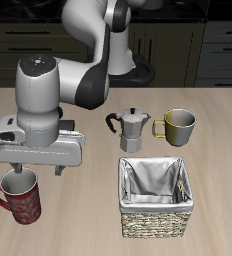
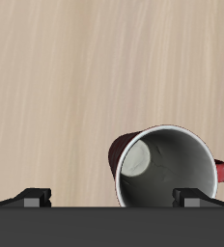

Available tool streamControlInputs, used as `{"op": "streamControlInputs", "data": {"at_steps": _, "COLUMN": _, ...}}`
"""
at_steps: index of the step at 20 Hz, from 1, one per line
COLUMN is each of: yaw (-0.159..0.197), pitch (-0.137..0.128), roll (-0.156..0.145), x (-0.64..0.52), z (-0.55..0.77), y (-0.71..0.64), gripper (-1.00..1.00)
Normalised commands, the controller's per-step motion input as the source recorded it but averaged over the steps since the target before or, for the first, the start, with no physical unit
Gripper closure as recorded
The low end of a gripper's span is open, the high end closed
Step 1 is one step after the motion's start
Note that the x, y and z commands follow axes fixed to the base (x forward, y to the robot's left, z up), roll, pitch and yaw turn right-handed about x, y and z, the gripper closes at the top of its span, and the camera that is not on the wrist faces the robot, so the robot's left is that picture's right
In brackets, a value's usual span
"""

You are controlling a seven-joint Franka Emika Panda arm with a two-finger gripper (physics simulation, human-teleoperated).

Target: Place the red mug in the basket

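- Dark kitchen cabinets run behind a light wooden desk (image 1: 88,230) whose grain runs along its width.
- On that desk, near the front edge, stands the red mug (image 1: 20,198), upright, mottled dark red, its loop handle pointing toward the desk's outer side, away from the basket.
- Its pale grey inside shows plainly in the wrist view (image 2: 167,169), where the mouth opens straight up toward the camera and a bit of the red handle peeps out beside the rim.
- The white arm bends down over this mug, and the claw (image 1: 38,168) hangs just above its rim, fingers pointing downward.
- One finger (image 1: 18,172) reaches the mug's mouth in the exterior view; the other comes down beside the rim on the basket's side.
- The claw is spread wide, holding nothing; in the wrist view its two dark fingertips (image 2: 34,197) stand well apart, with the mug's mouth nearer one of them.
- The basket (image 1: 155,197), square, woven, tan-brown and lined with grey-white cloth, sits near the front edge too, well apart from the red mug.
- Farther back, just behind the basket, stand a metal moka pot (image 1: 131,129) with a black handle and an olive-yellow mug (image 1: 177,124), near each other but not touching.
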Motion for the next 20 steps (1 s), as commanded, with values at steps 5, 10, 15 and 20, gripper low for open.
{"op": "streamControlInputs", "data": {"at_steps": 5, "yaw": 0.005, "pitch": 0.023, "roll": 0.002, "x": 0.05, "z": -0.20, "y": -0.01, "gripper": -1.00}}
{"op": "streamControlInputs", "data": {"at_steps": 10, "yaw": -0.006, "pitch": 0.021, "roll": -0.003, "x": 0.03, "z": -0.18, "y": -0.02, "gripper": -1.00}}
{"op": "streamControlInputs", "data": {"at_steps": 15, "yaw": -0.016, "pitch": 0.029, "roll": 0.001, "x": 0.03, "z": -0.20, "y": -0.05, "gripper": -1.00}}
{"op": "streamControlInputs", "data": {"at_steps": 20, "yaw": -0.013, "pitch": 0.035, "roll": 0.025, "x": -0.04, "z": -0.21, "y": -0.09, "gripper": 1.00}}
